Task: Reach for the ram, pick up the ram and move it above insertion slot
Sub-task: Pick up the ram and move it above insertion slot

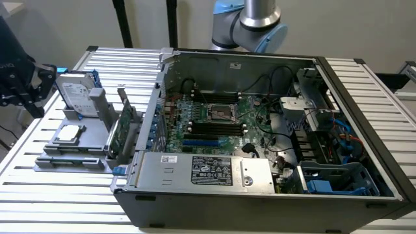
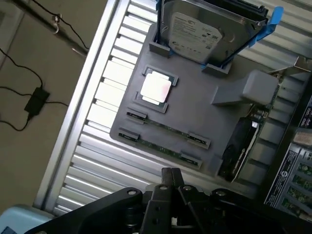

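My gripper (image 2: 171, 172) hangs closed and empty above the gray tray (image 2: 195, 109). It's near the ram (image 2: 163, 127), which sits on edge between clips in the tray. My worry: coming down with jaws shut, I'd strike the stick's edge, or clip the card (image 2: 239, 146) beside it.

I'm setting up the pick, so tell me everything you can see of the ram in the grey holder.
The ram is a long, narrow green strip seen nearly edge-on. It stands on its long edge in a slot of the grey holder tray, with a small grey clip at each end. A second strip like it sits parallel, on the side toward the processor chip. The ram's own chips cannot be made out. The gripper hangs apart from it.
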`<state>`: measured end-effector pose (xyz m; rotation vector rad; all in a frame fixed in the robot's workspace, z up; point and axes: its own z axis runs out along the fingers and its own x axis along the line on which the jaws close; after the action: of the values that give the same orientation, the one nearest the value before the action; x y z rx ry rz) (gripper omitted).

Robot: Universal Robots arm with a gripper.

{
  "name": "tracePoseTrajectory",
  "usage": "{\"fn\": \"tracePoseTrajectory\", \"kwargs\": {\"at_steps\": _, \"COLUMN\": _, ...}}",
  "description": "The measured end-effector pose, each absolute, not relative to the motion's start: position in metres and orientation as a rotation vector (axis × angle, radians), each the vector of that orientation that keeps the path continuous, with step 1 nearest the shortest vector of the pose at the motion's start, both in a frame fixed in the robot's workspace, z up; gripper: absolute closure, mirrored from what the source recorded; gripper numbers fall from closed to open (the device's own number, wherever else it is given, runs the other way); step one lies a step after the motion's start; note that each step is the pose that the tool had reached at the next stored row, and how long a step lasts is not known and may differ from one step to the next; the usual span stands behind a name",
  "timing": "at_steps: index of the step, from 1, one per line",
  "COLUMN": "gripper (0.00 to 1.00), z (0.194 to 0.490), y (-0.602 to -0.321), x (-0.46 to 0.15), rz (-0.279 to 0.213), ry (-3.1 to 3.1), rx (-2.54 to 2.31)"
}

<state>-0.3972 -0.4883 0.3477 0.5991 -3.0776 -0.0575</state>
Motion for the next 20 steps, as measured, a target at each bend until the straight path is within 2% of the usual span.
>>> {"fn": "tracePoseTrajectory", "kwargs": {"at_steps": 20, "gripper": 0.89, "z": 0.3469, "y": -0.4883, "x": -0.3972, "rz": -0.055, "ry": -2.913, "rx": 1.143}}
